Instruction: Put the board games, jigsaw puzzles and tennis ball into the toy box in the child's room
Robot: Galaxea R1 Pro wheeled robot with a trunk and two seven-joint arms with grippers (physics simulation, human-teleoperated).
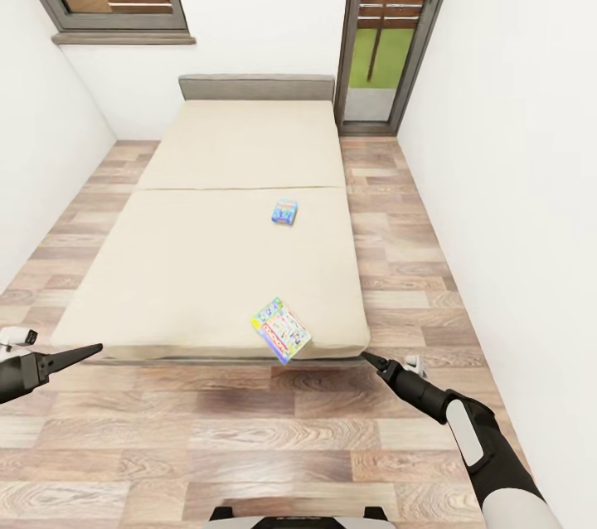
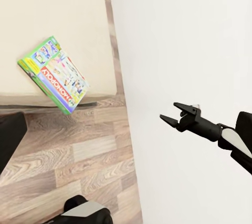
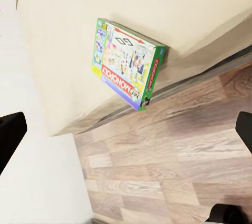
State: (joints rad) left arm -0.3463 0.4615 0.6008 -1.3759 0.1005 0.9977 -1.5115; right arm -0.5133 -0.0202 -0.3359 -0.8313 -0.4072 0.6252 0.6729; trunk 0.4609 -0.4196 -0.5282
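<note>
At foot edge of bed point(image 1: 207, 264): Monopoly box point(image 1: 281, 329), one corner overhanging. Mid-mattress: small blue box point(image 1: 285, 212), print illegible. Left tool point(image 1: 89, 351) wide open; right tool point(image 2: 169, 112) wide open, empty.

Both arms reach forward and low over the floor short of the bed's foot edge, the left hand point(image 1: 93, 349) with fingers wide open, the right hand point(image 1: 370, 358) point(image 2: 169, 112) with its fingers wide open, both empty.
</note>
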